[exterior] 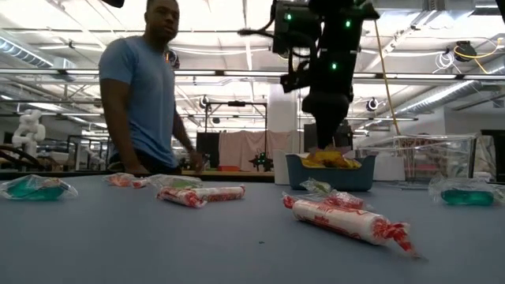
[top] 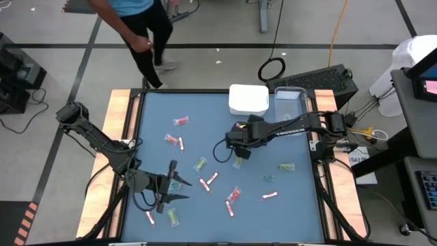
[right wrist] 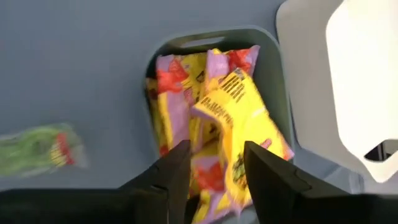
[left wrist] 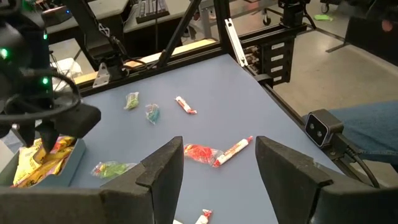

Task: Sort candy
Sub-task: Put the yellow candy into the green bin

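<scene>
The right tool (right wrist: 214,165) hangs with fingers apart over a teal plastic bin (right wrist: 273,81) of yellow square candy packets with red print (right wrist: 233,106), near the surface's (top: 157,109) far edge. The left tool (left wrist: 217,168), fingers apart, hovers near the front-left corner among scattered pink-white sticks (top: 212,179) and green clear-wrapped pieces (top: 199,164).

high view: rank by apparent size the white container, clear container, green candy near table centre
1. white container
2. clear container, slightly smaller, though its edges are hard to trace
3. green candy, far smaller
</scene>
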Controlling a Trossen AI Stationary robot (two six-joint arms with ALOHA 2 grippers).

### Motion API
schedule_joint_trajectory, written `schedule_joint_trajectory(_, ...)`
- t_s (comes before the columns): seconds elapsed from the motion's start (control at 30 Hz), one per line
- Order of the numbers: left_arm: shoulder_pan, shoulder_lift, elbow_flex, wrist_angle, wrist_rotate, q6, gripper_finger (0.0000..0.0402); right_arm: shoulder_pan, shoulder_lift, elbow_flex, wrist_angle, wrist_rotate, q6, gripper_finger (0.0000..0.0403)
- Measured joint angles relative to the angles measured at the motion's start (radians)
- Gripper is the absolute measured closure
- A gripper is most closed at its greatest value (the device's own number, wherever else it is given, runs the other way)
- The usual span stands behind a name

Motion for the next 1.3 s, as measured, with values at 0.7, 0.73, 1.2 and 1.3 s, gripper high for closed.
schedule_joint_trajectory(0.7,0.0,0.0,0.0,-0.007,0.0,0.0,0.0196,0.047,-0.078,-0.003,0.027,-0.184,0.102,0.0395)
schedule_joint_trajectory(0.73,0.0,0.0,0.0,-0.007,0.0,0.0,0.0196,0.047,-0.094,-0.002,0.019,-0.184,0.108,0.0399)
schedule_joint_trajectory(1.2,0.0,0.0,0.0,-0.004,0.0,-0.001,0.0196,-0.085,-0.143,-0.174,0.183,-0.136,0.146,0.0402)
schedule_joint_trajectory(1.3,0.0,0.0,0.0,-0.004,0.0,0.0,0.0196,-0.103,-0.143,-0.269,0.253,-0.162,0.172,0.0402)
